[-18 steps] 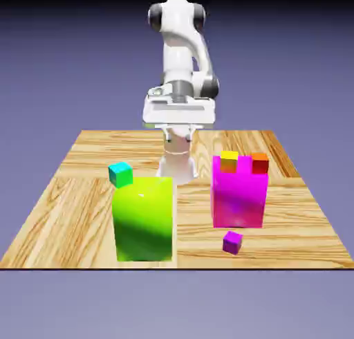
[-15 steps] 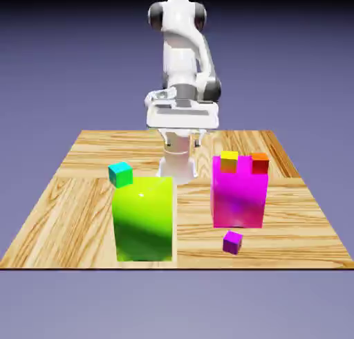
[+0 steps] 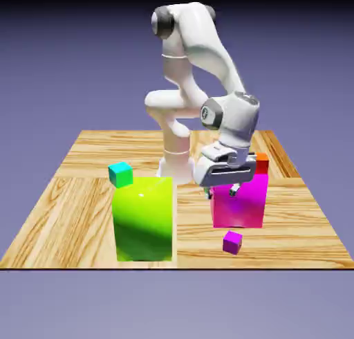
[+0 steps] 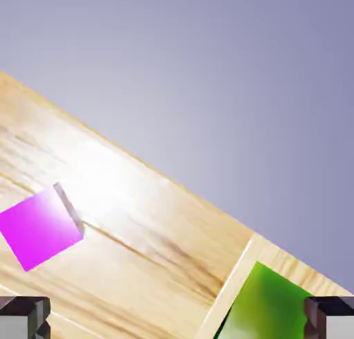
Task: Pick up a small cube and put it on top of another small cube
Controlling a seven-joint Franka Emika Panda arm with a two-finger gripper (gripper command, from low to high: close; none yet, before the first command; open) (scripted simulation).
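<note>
The gripper (image 3: 222, 190) hangs in front of the upper face of the magenta block (image 3: 240, 205), fingers spread wide and holding nothing. The purple cube (image 3: 232, 242) sits on the table (image 3: 69, 199) just in front of that block, apart from the fingers and below them. The orange-red cube (image 3: 261, 163) rests on the block's top, at the exterior view's right, partly hidden behind the hand.

Risk: the descent path runs close to the magenta block; a finger could strike its face or top edge and jolt the orange-red cube off. A skewed approach could also nudge the purple cube aside before the fingers bracket it (it is small and light-looking).

The exterior view gives heights and the target cube. The hand view shows the purple cube (image 4: 40, 227) off to its left, not between the fingertips (image 4: 24, 318), and a corner of the green block (image 4: 266, 310); the yellow-orange cube is probably hidden behind the wrist.
</note>
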